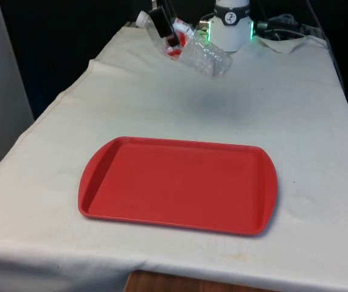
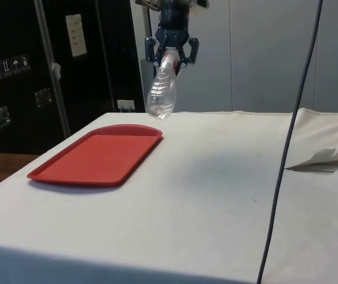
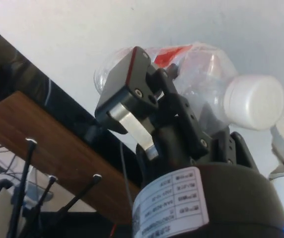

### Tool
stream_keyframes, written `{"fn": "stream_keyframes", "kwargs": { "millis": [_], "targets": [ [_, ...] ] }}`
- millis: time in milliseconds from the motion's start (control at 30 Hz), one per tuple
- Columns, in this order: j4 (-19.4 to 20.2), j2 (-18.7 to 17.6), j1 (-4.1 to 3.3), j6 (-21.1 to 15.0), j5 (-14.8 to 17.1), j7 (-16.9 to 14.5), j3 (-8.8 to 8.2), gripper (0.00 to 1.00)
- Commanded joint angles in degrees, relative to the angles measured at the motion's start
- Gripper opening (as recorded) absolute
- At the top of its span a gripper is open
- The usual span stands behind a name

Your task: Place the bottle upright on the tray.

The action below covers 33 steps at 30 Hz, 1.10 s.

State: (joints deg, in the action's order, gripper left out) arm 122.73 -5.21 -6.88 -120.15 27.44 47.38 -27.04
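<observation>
Slippage is my first worry: my black two-finger pincer is clamped on the clear, crinkled plastic bottle close to its neck, so the thin wall could buckle or slide between the pads and let it drop onto the white-clothed tabletop. Tilt is the second. The bottle hangs slanted, body down and white screw cap up by my wrist, and if I set it down at that lean it would likely tip over on release. It is light and looks empty, so even a small nudge from opening fingers might topple it.

The bottle is held high in the air over the far part of the tabletop, well apart from the flat red plastic tray lying nearer the near edge. It is see-through, dented and ribbed, with a red label near the neck.
</observation>
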Motion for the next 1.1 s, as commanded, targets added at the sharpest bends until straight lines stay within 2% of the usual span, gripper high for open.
{"fn": "stream_keyframes", "kwargs": {
  "millis": [0, 300, 333, 367, 667, 700, 733, 933, 1000, 1067],
  "targets": [
    [-0.3, -0.1, -0.23, -0.6, -0.8, 0.9, 0.11, 0.0],
    [-1.8, -0.1, -0.23, -0.7, -4.1, 3.0, 1.2, 0.0],
    [-1.7, -0.1, 0.0, -0.2, -3.7, 2.3, 1.26, 0.0],
    [-1.9, -0.1, -0.23, -0.7, -4.5, 3.2, 1.26, 0.0],
    [-3.4, -0.1, -0.23, -0.6, -7.9, 4.9, 2.01, 0.0],
    [-3.2, -0.1, 0.0, -0.2, -7.2, 4.2, 2.01, 0.0],
    [-3.6, -0.2, -0.23, -0.6, -8.3, 5.1, 2.06, 0.0],
    [-4.5, -0.3, -0.17, -0.6, -10.4, 6.0, 2.58, 0.0],
    [-4.4, -0.2, 0.0, -0.2, -10.1, 5.4, 2.64, 0.0],
    [-4.7, -0.3, -0.17, -0.6, -11.1, 6.2, 2.69, 0.0]
  ]
}}
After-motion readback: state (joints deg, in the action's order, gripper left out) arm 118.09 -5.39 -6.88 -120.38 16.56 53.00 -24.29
